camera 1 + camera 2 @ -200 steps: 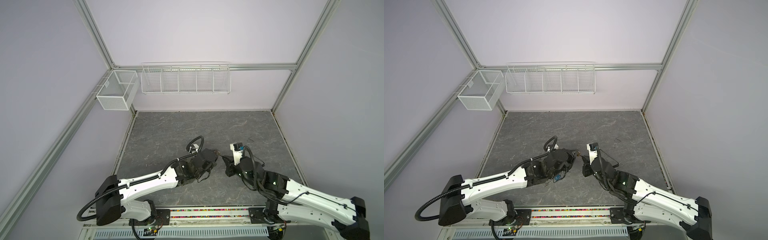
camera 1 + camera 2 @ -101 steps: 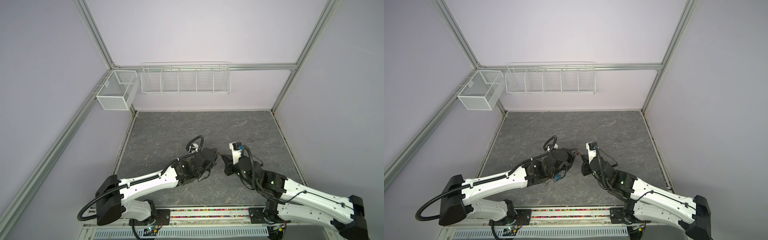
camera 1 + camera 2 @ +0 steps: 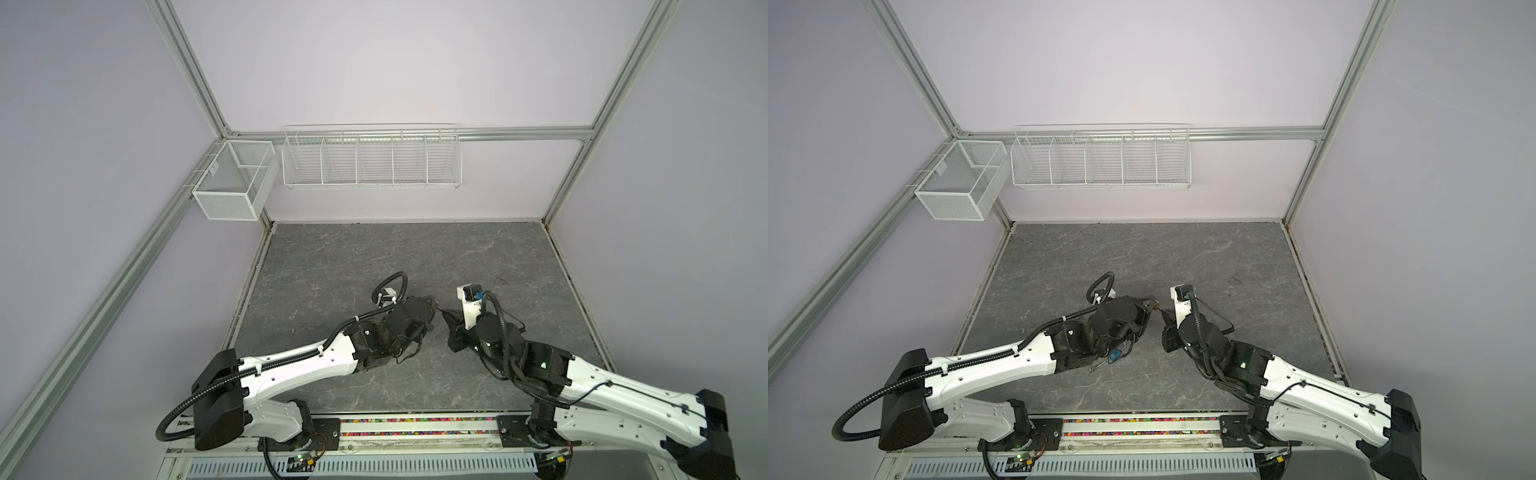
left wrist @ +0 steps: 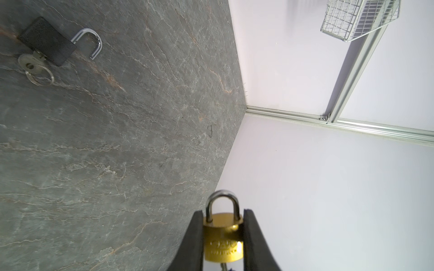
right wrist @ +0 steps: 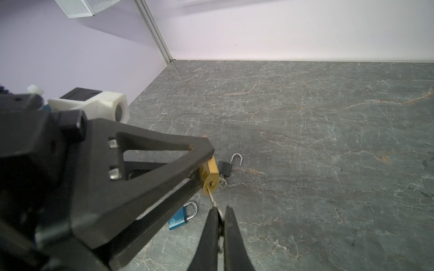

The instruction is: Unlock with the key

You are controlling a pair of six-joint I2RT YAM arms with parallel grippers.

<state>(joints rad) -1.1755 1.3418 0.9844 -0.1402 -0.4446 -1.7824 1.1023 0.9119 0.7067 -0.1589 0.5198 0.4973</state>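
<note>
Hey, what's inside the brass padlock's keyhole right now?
Nothing: a silver key sits just outside the keyhole of the brass padlock, its head pinched by the right gripper. The blade shows outside the padlock.

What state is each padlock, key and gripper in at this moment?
brass padlock: shackle closed
key: just outside brass padlock's keyhole
black padlock: shackle open, second key in it
blue padlock: shackle closed, lying flat
left gripper: shut on brass padlock
right gripper: shut on key
</note>
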